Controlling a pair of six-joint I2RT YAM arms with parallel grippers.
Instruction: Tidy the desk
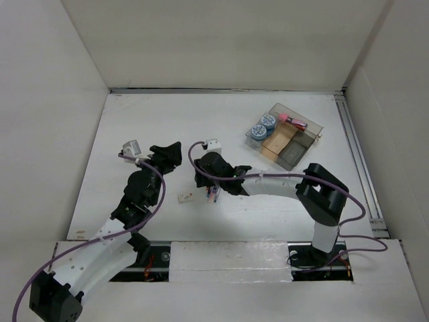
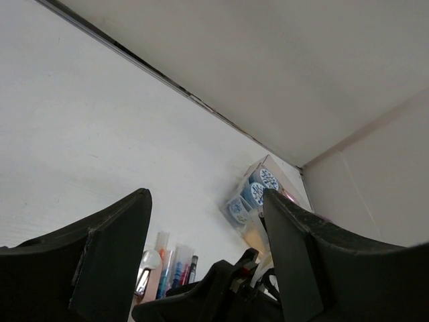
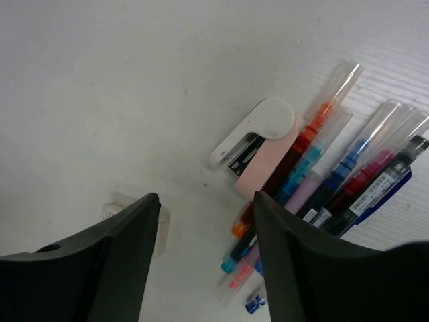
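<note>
White table fills the walled workspace. The right gripper, jaws apart and empty, hangs just above a pink stapler and a bundle of pens, apparently lining up a pickup. The next move calls for descending, closing on one item and carrying it to the clear tray at far right. The left gripper is open and holds nothing.

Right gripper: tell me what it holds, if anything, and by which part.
Nothing is held. The right gripper is open over the desk, with nothing between its fingers. The pink-and-white stapler and the pens lie loose beneath it.
</note>
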